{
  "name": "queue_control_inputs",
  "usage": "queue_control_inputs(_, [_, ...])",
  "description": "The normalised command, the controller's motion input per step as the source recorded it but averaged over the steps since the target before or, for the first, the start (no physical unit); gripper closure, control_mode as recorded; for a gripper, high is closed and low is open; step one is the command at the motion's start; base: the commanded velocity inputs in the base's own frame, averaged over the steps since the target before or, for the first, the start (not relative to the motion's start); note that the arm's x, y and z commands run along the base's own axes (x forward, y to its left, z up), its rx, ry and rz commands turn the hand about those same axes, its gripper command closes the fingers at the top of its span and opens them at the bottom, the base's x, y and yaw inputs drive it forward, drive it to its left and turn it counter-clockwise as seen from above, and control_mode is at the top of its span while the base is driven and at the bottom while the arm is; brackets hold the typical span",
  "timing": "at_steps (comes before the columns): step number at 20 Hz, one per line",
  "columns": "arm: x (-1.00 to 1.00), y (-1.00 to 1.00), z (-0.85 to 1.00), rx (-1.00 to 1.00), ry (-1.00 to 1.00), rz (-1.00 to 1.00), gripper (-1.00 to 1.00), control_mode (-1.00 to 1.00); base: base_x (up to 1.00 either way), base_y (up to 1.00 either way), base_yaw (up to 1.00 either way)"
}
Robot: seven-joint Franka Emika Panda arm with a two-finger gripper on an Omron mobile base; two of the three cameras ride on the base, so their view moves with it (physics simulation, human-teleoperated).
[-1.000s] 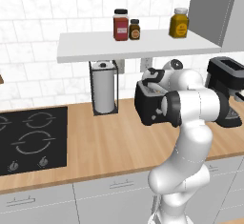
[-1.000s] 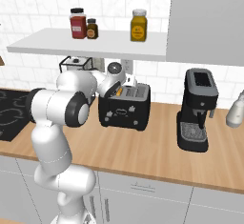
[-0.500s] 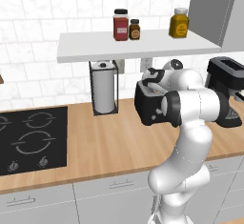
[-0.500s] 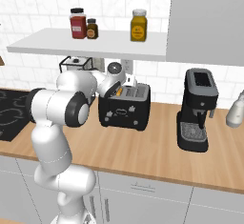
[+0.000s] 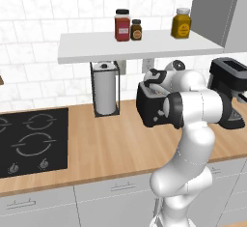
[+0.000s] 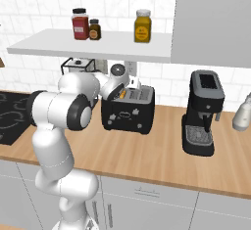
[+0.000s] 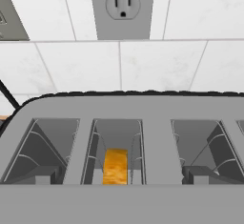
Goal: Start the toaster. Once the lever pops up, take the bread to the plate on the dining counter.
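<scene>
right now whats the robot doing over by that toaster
The white arm has its hand over the top of the black toaster on the wood worktop, jaws open and holding nothing. The hand view looks at a slant down into the slots, where the bread sits low in one of them. The coffee machine stands to the toaster's right, untouched. The bread has not been lifted out yet.

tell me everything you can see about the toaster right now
The toaster is a black, boxy appliance with pale controls on its front, standing upright on the wood worktop against the tiled wall, left of the coffee machine. In the hand view its top looks grey, with several long slots holding wire guides. One slot holds the bread, sunk low. A wall outlet sits behind it.
</scene>
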Motion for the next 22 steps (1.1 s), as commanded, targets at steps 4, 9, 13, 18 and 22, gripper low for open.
queue_control_inputs(4, [0.00, 0.00, 0.00, 0.00, 0.00, 0.00, -1.00, -1.00, 0.00, 0.00, 0.00])
queue_control_inputs(9, [0.00, 0.00, 0.00, 0.00, 0.00, 0.00, -1.00, -1.00, 0.00, 0.00, 0.00])
queue_control_inputs(13, [0.00, 0.00, 0.00, 0.00, 0.00, 0.00, -1.00, -1.00, 0.00, 0.00, 0.00])
queue_control_inputs(18, [0.00, 0.00, 0.00, 0.00, 0.00, 0.00, -1.00, -1.00, 0.00, 0.00, 0.00])
queue_control_inputs(22, [0.00, 0.00, 0.00, 0.00, 0.00, 0.00, -1.00, -1.00, 0.00, 0.00, 0.00])
